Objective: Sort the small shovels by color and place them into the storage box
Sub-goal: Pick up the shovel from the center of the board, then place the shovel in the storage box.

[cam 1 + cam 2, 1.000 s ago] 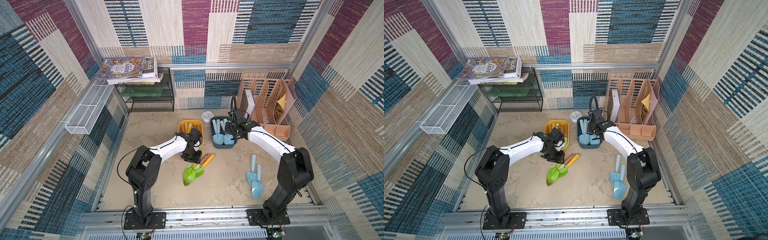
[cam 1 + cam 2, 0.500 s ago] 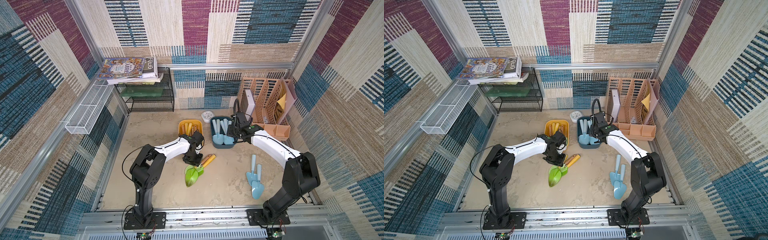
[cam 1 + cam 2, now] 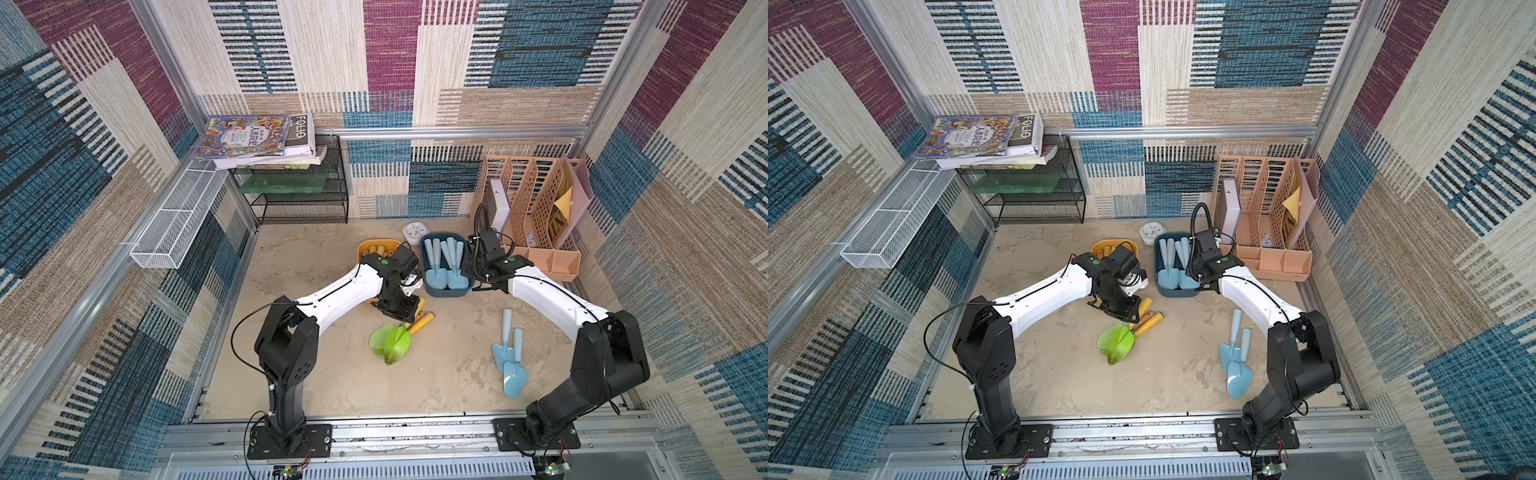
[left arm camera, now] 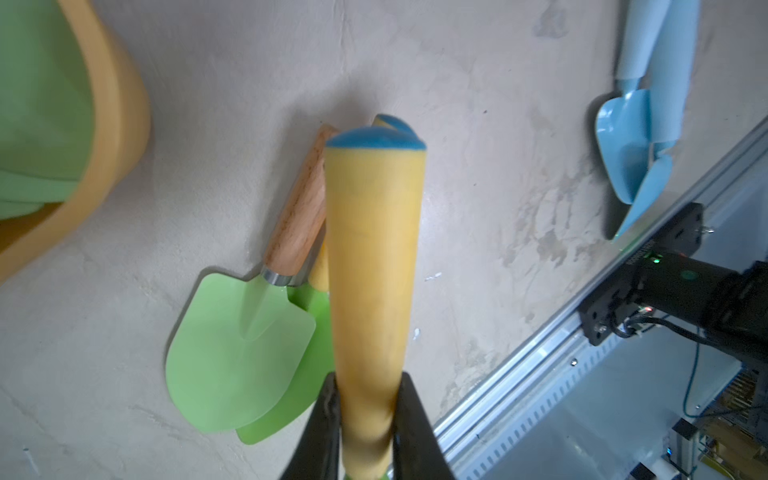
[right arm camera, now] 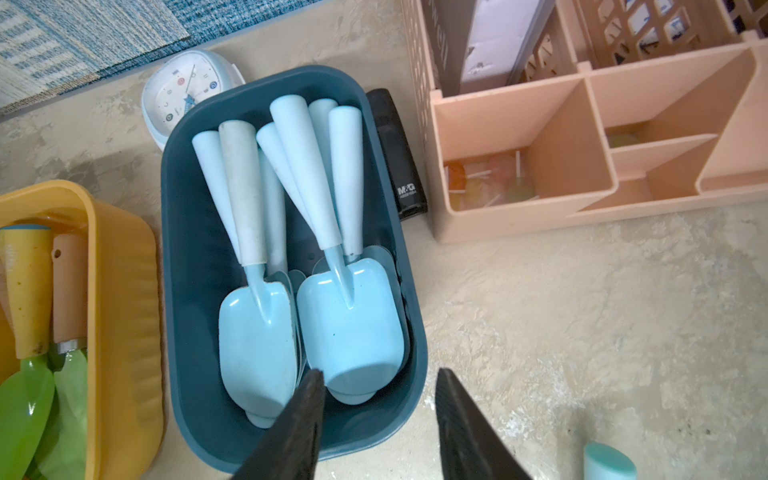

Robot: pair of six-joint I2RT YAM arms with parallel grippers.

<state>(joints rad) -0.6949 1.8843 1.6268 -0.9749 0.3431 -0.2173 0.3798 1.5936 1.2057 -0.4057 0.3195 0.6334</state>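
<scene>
Reading the top view like a clock, 12 at the back wall. The left gripper (image 4: pixel 368 399) is pinching a yellow-handled shovel (image 4: pixel 374 249) with a blue end cap, clamped low on the handle near the green blade, right about the middle of the table (image 3: pixel 332 374). Under it lie more green shovels (image 3: pixel 390 343), one with a wooden handle and a metal collar.

The right gripper (image 5: pixel 380 374) is spread and holding nothing, hanging over the near end of the blue bin (image 5: pixel 187 249) at roughly 1 o'clock. That bin is packed with light blue shovels (image 5: pixel 349 320), handles pointing to 12. The yellow bin (image 5: pixel 124 291) at 11 o'clock has green-bladed ones in it. Two loose blue shovels (image 3: pixel 509 357) sit at about 4 o'clock, touching each other.

Readable stuff: a black case (image 5: pixel 399 166) squeezed against the blue bin says "M&G", with smaller print below that's too tiny to make out. A book (image 3: pixel 300 129) on the wire rack at 10 o'clock says "FOLIO". The little clock (image 5: pixel 183 87) at 12 has numerals, but they're blurry.
</scene>
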